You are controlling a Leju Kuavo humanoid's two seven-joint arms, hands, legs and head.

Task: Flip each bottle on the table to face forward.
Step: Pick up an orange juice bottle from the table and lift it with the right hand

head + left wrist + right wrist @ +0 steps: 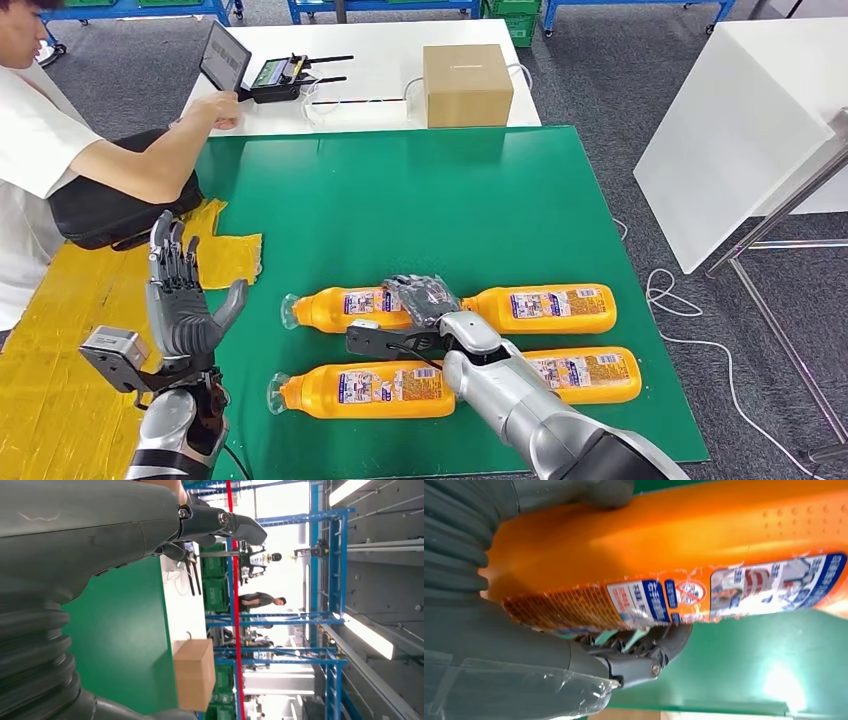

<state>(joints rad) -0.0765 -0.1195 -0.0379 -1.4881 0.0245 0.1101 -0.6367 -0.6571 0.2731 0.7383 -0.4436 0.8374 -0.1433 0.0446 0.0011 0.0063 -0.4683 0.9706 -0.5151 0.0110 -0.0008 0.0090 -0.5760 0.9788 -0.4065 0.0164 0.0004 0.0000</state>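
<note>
The right hand (425, 297) wraps its fingers round the far-left orange bottle (345, 309), lying toward nine o'clock on the green mat (400, 190); its smooth, rigid plastic looks slippery and probably weighty, so mid-body suits gripping.

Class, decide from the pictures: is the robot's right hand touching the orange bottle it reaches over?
Touching. The right wrist view shows the right hand wrapped around the orange bottle, thumb pressed on one side and fingers against the other, with no gap.
</note>
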